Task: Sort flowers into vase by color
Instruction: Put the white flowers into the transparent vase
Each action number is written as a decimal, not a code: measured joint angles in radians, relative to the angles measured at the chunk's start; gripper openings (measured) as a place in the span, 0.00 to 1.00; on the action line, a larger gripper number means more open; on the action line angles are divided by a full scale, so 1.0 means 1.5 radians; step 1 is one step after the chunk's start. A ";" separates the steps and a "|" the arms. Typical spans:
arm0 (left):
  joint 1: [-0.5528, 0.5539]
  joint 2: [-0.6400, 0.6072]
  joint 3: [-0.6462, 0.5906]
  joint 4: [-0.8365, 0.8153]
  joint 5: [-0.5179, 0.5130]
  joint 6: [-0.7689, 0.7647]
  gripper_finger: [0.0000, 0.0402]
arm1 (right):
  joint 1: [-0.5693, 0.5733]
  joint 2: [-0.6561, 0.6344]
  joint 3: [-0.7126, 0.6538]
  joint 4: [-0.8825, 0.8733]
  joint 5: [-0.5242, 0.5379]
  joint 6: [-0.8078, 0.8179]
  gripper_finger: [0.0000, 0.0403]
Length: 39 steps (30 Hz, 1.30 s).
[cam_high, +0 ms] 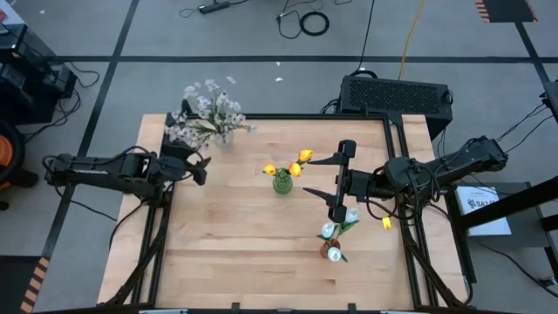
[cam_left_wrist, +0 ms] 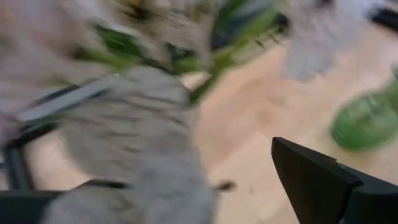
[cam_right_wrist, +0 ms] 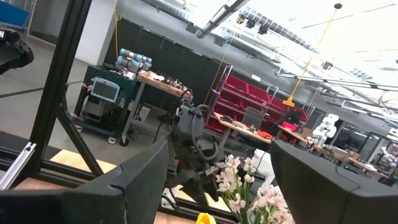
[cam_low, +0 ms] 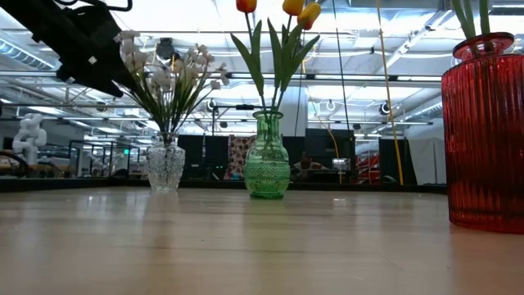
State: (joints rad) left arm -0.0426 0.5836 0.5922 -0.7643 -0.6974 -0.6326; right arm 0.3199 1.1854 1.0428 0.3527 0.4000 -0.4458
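From where I stand, three vases sit on the wooden table (cam_high: 227, 253). The clear glass vase (cam_low: 165, 164) with the pale blossom sprays (cam_high: 209, 109) stands at the table's 11 o'clock corner, right by the far edge. The green vase (cam_high: 282, 182) holding the orange-yellow tulips (cam_high: 296, 164) is near the middle. The red vase (cam_low: 485, 131) with the white tulips (cam_high: 340, 222) is toward 4 o'clock.

The left gripper (cam_high: 200, 167) hangs with its fingers spread and nothing between them, just at 7 o'clock of the clear vase, the sprays close above and beside it. In its wrist view the blossoms crowd the lens in a blur. The green vase lies at its 3 o'clock, apart from it.

The right gripper (cam_high: 342, 181) is raised, jaws wide and empty, between the orange tulips at its 9 o'clock and the white tulips at its 6 o'clock.

The near half of the table is bare wood, with free room at 7 o'clock. A black box (cam_high: 397, 94) sits beyond the far right corner.
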 joint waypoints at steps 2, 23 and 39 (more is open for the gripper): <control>-0.003 0.002 0.000 0.000 -0.040 -0.023 0.68 | 0.000 0.000 0.000 0.000 0.000 0.000 0.68; -0.066 -0.005 0.038 0.086 0.264 -0.024 0.46 | 0.000 0.000 0.000 0.000 0.000 0.000 0.68; -0.156 0.020 0.258 0.116 0.031 0.201 0.46 | 0.000 0.000 0.000 -0.001 0.000 0.000 0.68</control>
State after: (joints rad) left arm -0.2760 0.6131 0.9794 -0.5906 -0.6516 -0.3311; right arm 0.3197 1.1854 1.0428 0.3517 0.4000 -0.4461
